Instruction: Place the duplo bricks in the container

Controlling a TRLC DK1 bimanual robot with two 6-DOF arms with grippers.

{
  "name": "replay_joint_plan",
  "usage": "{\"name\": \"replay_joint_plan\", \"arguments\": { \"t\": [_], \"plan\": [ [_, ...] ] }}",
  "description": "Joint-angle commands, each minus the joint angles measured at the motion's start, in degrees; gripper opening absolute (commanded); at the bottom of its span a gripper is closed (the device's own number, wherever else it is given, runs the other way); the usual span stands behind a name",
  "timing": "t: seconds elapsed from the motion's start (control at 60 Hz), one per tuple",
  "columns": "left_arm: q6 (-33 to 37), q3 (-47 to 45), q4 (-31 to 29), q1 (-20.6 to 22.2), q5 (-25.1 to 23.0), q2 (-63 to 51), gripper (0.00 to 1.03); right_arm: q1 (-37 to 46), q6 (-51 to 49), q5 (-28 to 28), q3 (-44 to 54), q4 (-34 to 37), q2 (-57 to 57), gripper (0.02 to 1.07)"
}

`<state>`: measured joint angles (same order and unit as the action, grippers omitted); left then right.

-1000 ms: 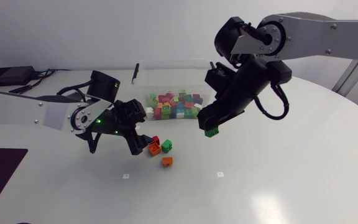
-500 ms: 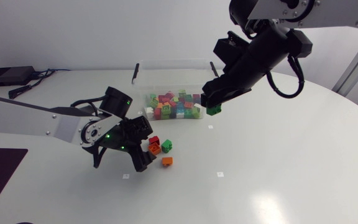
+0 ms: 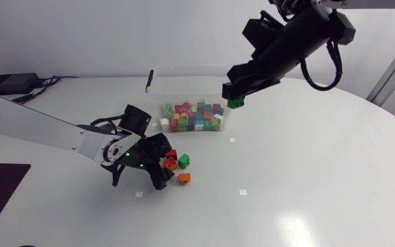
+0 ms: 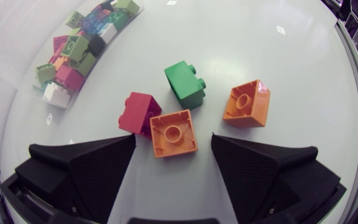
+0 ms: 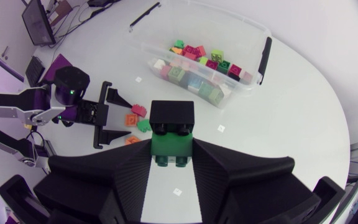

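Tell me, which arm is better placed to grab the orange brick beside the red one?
Left. The left tool is open right over that orange brick, a finger either side. The right tool is up by the container, gripping a green brick.

No print, number or sign can be read anywhere: the duplo bricks, the clear container and the small white square markers on the table show nothing legible in any view.
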<state>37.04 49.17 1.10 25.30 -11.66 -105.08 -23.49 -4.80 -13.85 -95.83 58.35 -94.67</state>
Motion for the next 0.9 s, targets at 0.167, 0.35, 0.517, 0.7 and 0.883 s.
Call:
{"name": "replay_joint_plan", "arguments": {
  "t": [0.167, 0.35, 0.517, 0.7, 0.883],
  "plan": [
    [-1.62, 0.49, 0.13, -1.04, -1.44, -1.97, 0.24, 1.69, -0.74, -1.80, -7.88, -1.48, -6.84, 0.30],
    [-0.91, -2.06, 0.13, -2.01, -3.02, 1.28, 0.22, 2.22, -0.48, -2.68, -12.80, -2.98, -11.41, 0.30],
    [0.14, -4.96, -0.75, -2.80, -4.51, 5.85, 0.22, 2.66, 0.32, -3.29, -18.87, -4.21, -16.24, 0.30],
    [1.72, -6.80, -8.05, -2.89, -5.21, 15.78, 0.22, 2.74, 0.58, -3.29, -27.30, -4.38, -24.33, 0.31],
    [1.72, -4.78, -12.62, -3.24, -5.83, 21.76, 0.22, 2.92, 1.02, -3.12, -33.89, -4.03, -30.92, 0.31]
  ]
}}
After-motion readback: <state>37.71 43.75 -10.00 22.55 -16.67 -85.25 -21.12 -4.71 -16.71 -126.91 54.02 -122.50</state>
